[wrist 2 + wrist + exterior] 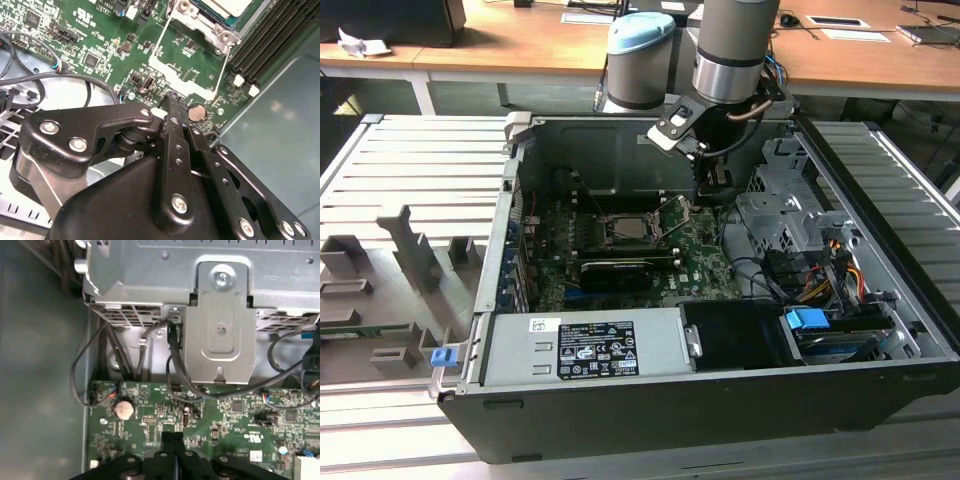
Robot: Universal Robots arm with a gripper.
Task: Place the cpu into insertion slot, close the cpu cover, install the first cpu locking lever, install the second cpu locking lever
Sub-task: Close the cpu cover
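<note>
The insertion slot point(628, 228) sits mid-board on the green motherboard point(705, 262) inside the open case. The cpu point(222, 5) lies in it as a pale silver square, and the silver cpu cover point(197, 22) stands open. A thin silver lever point(672, 218) slants beside the socket on the exterior view's right; I cannot tell whether it is latched. My gripper point(172, 100) is shut with nothing between its black fingers. It hangs low over the board edge to the exterior view's right of the socket, near a coin battery point(123, 409). The same gripper point(172, 437) appears in both wrist views.
A silver drive cage point(220, 325) and loose black cables point(175, 370) stand close beyond the gripper. A black expansion card point(615, 270) lies in front of the socket, with memory slots point(270, 40) beside it. The power supply point(590, 345) fills the near side of the case.
</note>
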